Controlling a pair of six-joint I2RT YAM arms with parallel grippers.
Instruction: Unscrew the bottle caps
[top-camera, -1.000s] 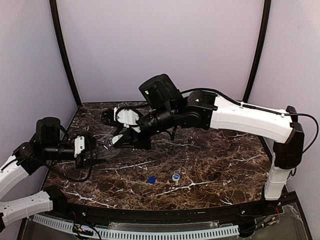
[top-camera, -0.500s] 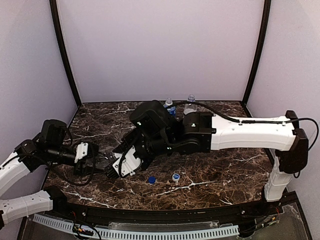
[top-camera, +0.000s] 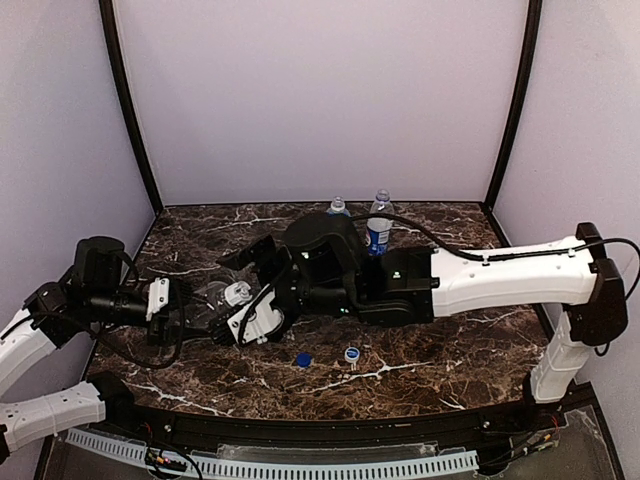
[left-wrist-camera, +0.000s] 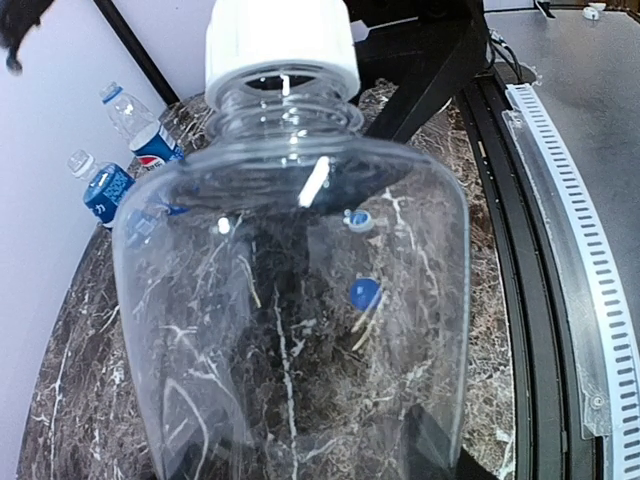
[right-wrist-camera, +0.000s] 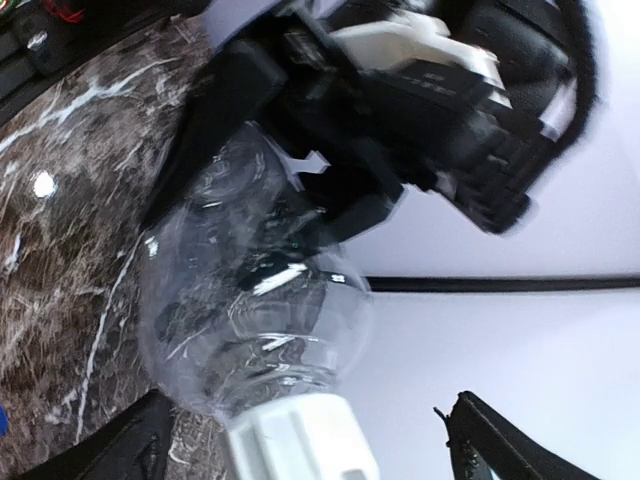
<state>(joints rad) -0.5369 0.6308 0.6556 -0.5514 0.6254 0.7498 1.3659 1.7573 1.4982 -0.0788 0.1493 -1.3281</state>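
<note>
A plain clear bottle (top-camera: 207, 303) lies sideways in my left gripper (top-camera: 185, 312), which is shut on its body. In the left wrist view the bottle (left-wrist-camera: 300, 300) fills the frame, its white cap (left-wrist-camera: 280, 40) on the neck and my left gripper (left-wrist-camera: 315, 455) at its base. My right gripper (top-camera: 243, 315) stands open at that cap (top-camera: 237, 293). Seen from the right wrist, the fingers (right-wrist-camera: 130, 450) flank the white cap (right-wrist-camera: 300, 440) without touching it. Two blue-labelled bottles (top-camera: 379, 225) (top-camera: 338, 208) stand uncapped at the back. A blue cap (top-camera: 302, 359) and a second loose cap (top-camera: 352, 354) lie on the table.
The dark marble table (top-camera: 450, 330) ends at a black rail (top-camera: 330, 430) along the near edge. Purple walls close in the back and sides. My right arm (top-camera: 500, 275) stretches across the middle of the table from the right.
My right gripper has opened and turned, uncovering the two back bottles. It now sits around the white cap. The left gripper still holds the plain bottle.
</note>
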